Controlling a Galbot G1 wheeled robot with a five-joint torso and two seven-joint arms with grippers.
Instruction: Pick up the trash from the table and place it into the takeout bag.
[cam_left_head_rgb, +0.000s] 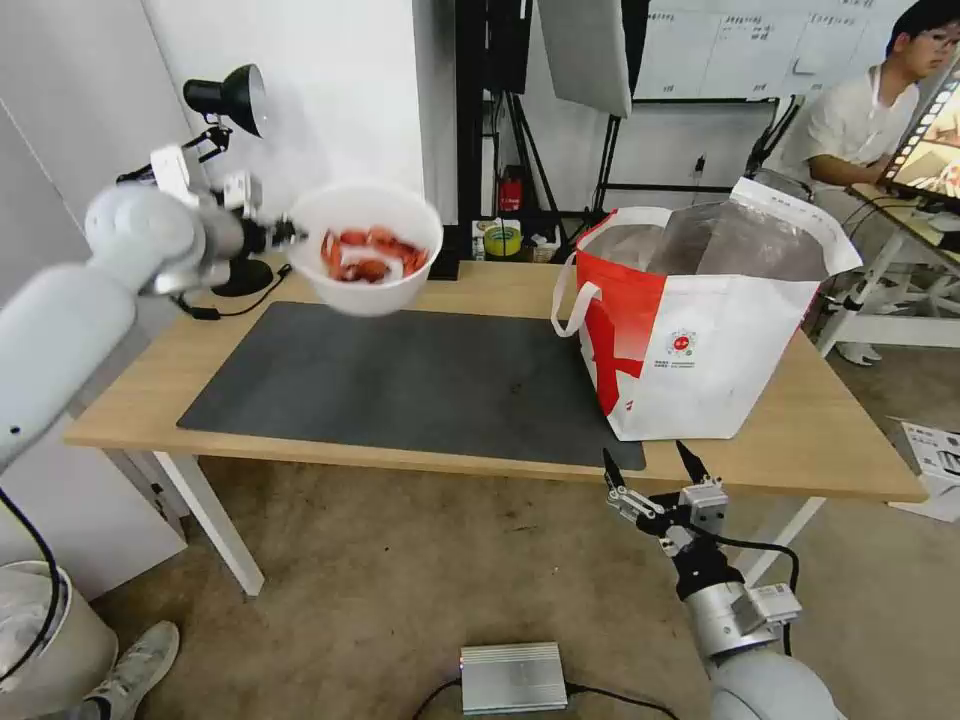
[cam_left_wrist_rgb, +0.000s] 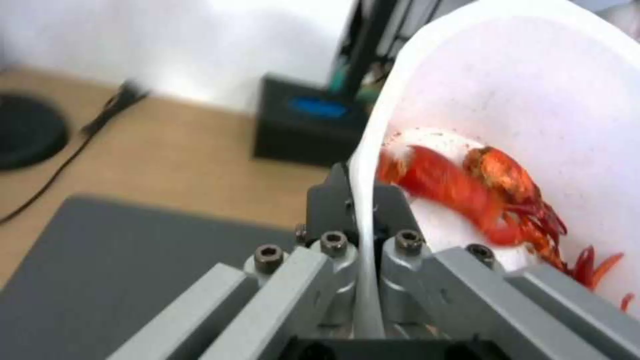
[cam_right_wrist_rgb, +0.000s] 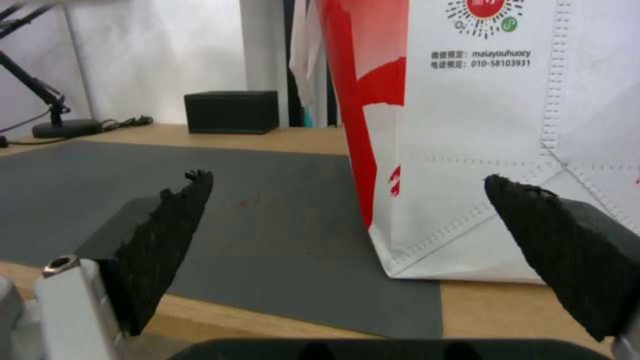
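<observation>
The white round bowl of red crayfish shells (cam_left_head_rgb: 366, 250) is held aloft by its rim, pinched between the left gripper (cam_left_wrist_rgb: 365, 227) fingers, so as to clear the red-and-white foil-lined takeout bag (cam_left_head_rgb: 700, 320), while the right gripper (cam_left_head_rgb: 652, 468) waits spread open just off the table's near edge.

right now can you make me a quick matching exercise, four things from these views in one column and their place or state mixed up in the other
Things:
1. white bowl
2. takeout bag
3. right gripper
4. black box

Places or states:
A. open, just off the table's near edge
B. at the table's back edge
C. held in the air by its rim in the left gripper
D. standing open on the table

Pairs: 1-C, 2-D, 3-A, 4-B
</observation>
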